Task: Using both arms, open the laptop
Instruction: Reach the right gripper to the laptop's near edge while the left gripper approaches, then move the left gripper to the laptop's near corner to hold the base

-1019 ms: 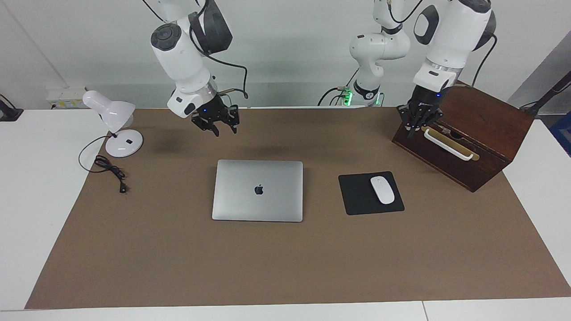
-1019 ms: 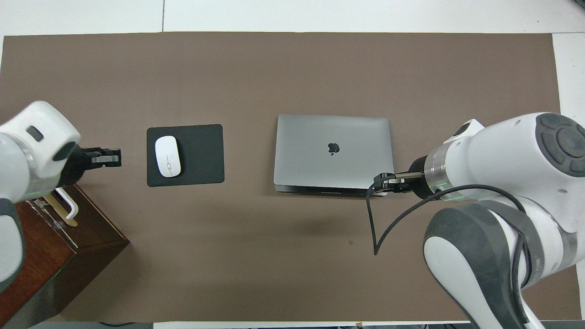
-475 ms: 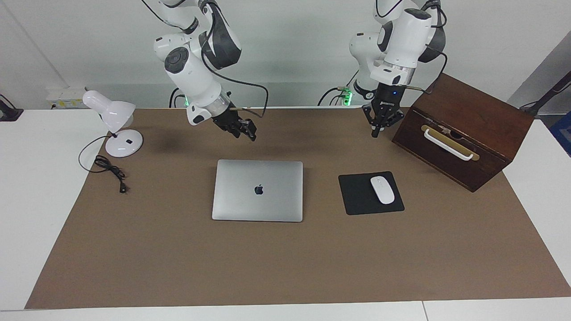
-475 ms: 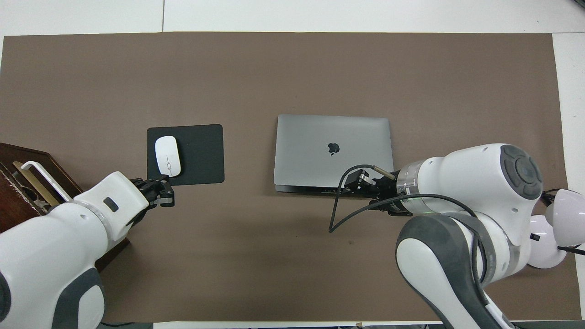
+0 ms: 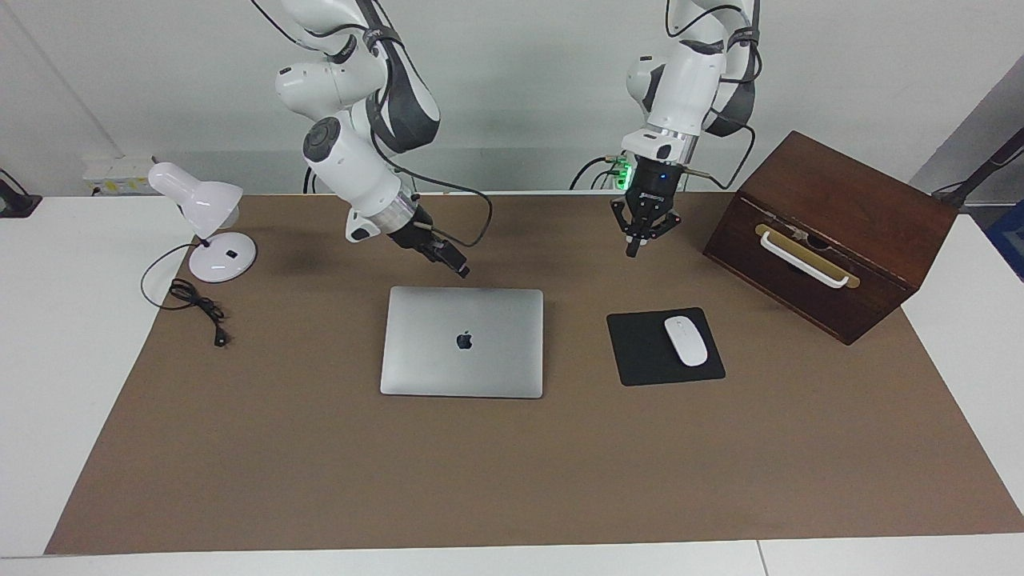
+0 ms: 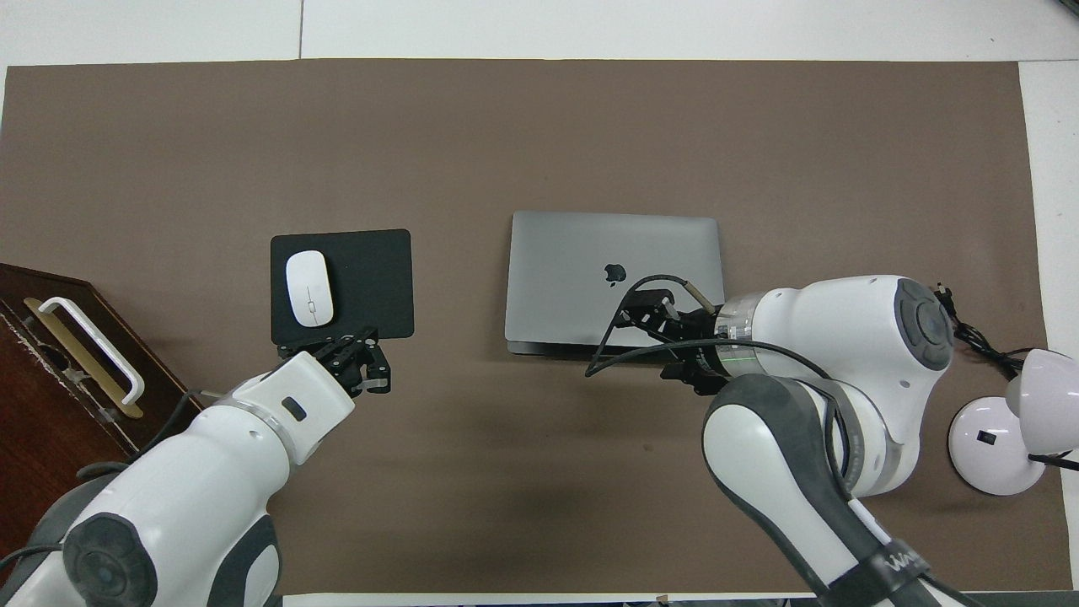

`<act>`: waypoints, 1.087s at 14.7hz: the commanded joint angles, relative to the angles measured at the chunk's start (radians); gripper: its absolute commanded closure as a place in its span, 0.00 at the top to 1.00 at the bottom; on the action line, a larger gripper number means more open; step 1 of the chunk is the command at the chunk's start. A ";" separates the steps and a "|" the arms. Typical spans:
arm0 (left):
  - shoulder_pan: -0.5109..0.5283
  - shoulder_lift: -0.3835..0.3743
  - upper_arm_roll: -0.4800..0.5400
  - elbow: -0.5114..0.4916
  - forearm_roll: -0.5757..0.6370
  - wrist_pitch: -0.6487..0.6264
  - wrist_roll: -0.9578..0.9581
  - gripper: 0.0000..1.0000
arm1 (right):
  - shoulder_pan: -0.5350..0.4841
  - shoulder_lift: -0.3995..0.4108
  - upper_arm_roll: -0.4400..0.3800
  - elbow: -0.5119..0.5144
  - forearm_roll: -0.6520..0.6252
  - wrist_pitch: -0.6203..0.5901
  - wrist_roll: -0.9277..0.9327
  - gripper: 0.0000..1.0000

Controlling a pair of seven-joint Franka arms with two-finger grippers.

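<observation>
Currently the laptop (image 5: 462, 342) lies closed and flat in the middle of the brown desk (image 5: 512, 472), beside the black mouse pad (image 5: 640, 352). Over its edge nearest the robots hangs the right hand (image 5: 458, 266); that one is spread wide. Raised above bare desk by the wooden box (image 5: 832, 232), the left hand (image 5: 638, 242) is narrow.

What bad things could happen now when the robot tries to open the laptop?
The laptop is shut flat, so a tool might slip off its thin edge or scrape the lid. The right tool hangs by the edge nearest the robots. The left tool is over bare mat; swinging across, it might bump the white mouse on its mouse pad.
</observation>
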 commanded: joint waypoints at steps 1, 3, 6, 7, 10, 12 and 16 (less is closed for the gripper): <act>-0.065 0.074 0.015 -0.056 -0.015 0.163 -0.006 0.00 | 0.045 0.029 -0.001 -0.016 0.079 0.094 0.012 1.00; -0.098 0.134 0.015 -0.091 -0.015 0.284 -0.008 0.00 | 0.073 0.054 -0.001 -0.016 0.100 0.176 0.011 1.00; -0.134 0.195 0.015 -0.098 -0.015 0.371 -0.034 0.00 | 0.081 0.082 -0.003 -0.015 0.145 0.201 -0.018 1.00; -0.149 0.219 0.014 -0.104 -0.015 0.422 -0.034 0.00 | 0.081 0.092 -0.003 -0.016 0.145 0.201 -0.031 1.00; -0.191 0.290 0.015 -0.121 -0.015 0.541 -0.034 0.00 | 0.079 0.106 -0.003 -0.015 0.145 0.201 -0.037 1.00; -0.221 0.293 0.015 -0.122 -0.015 0.555 -0.034 0.00 | 0.079 0.106 -0.003 -0.016 0.145 0.199 -0.037 1.00; -0.267 0.361 0.015 -0.122 -0.015 0.649 -0.032 0.00 | 0.079 0.106 -0.003 -0.016 0.145 0.199 -0.044 1.00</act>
